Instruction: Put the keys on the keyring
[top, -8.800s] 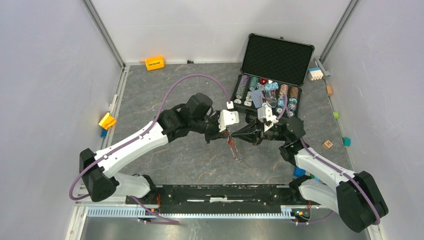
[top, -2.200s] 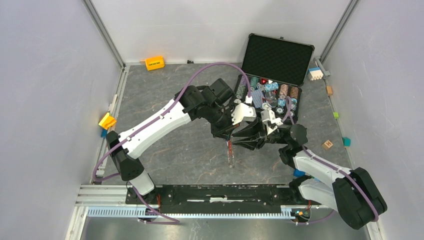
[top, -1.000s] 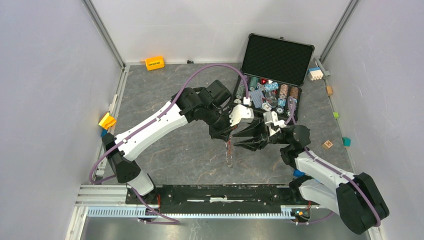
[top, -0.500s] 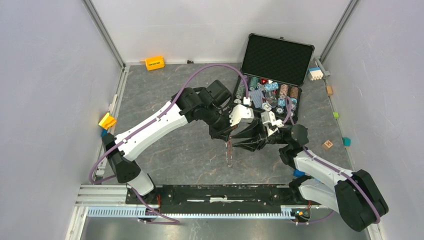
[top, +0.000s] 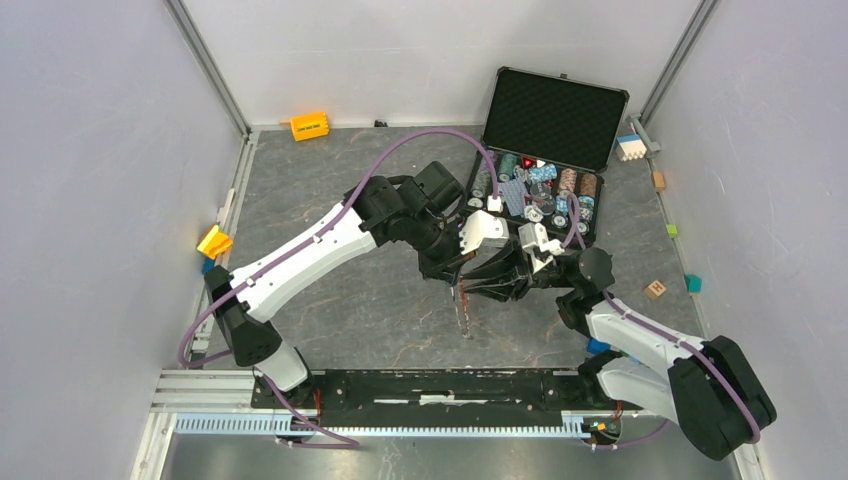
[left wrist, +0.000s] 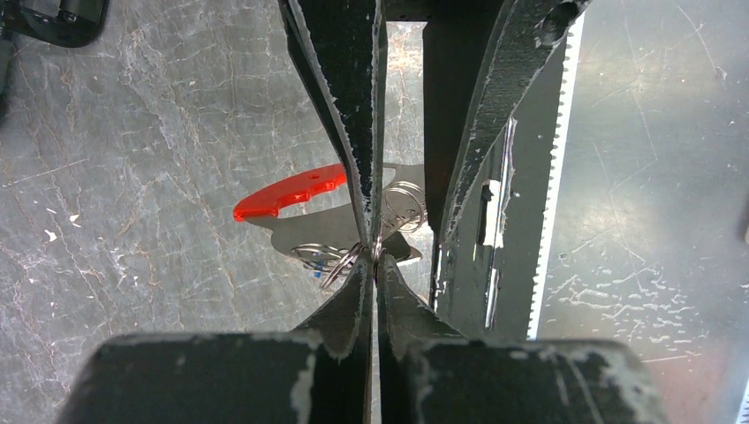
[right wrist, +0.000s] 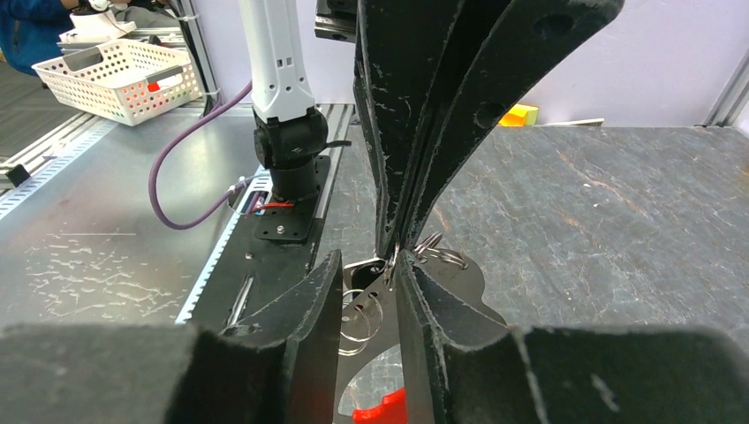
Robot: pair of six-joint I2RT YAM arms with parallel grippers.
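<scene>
My left gripper is shut on a thin silver ring of the keyring and holds it above the table. The red fob hangs below it and shows in the left wrist view. Several silver rings and a flat silver metal piece dangle with it, with a small blue tag among them. My right gripper faces the left one tip to tip. It is open, its fingers either side of the hanging rings. I cannot make out single keys.
An open black case of poker chips stands just behind the grippers. An orange block lies at the back wall. Small coloured blocks lie along the left and right edges. The black base rail runs along the near edge.
Over the past seconds the left gripper has stayed roughly in place with the keyring. In the last second the right gripper has edged closer to the left fingertips and the fob has swung slightly.
</scene>
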